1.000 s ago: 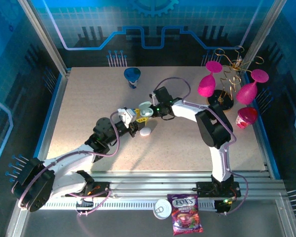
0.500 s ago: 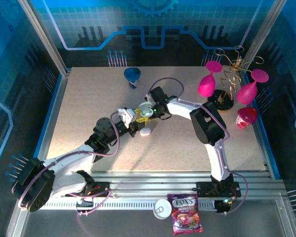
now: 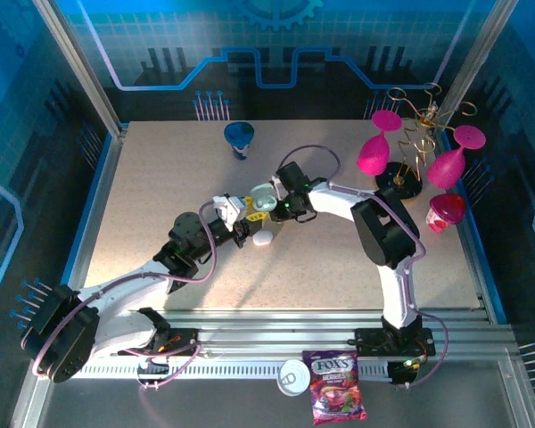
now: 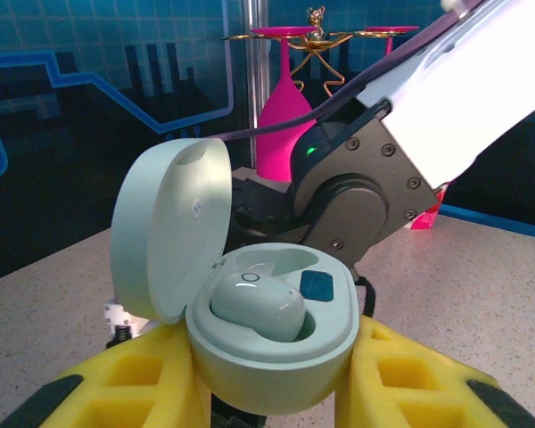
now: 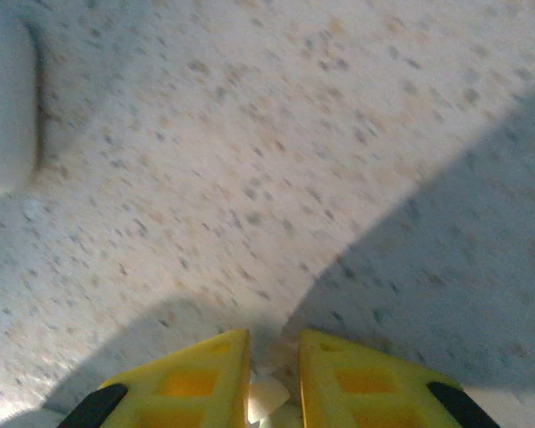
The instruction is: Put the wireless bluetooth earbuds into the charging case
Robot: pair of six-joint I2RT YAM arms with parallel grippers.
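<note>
**Earbud pinched beside open case**

Overhead: left gripper [image 3: 248, 210] and right gripper [image 3: 269, 209] sit tip to tip mid-table [image 3: 160, 178]. Left wrist: yellow fingers [image 4: 134, 383] clamp the open case [image 4: 267, 357], one earbud [image 4: 254, 303] seated inside. Right wrist: fingers nearly closed, pinching a second earbud [image 5: 267, 394]

Right pincer [image 3: 265, 207] and forearm [image 3: 339, 192] a little rightward again, after a brief leftward shift.

Pale green case [image 4: 269, 367], yellow jaws, speckled beige table [image 3: 152, 183]
</note>
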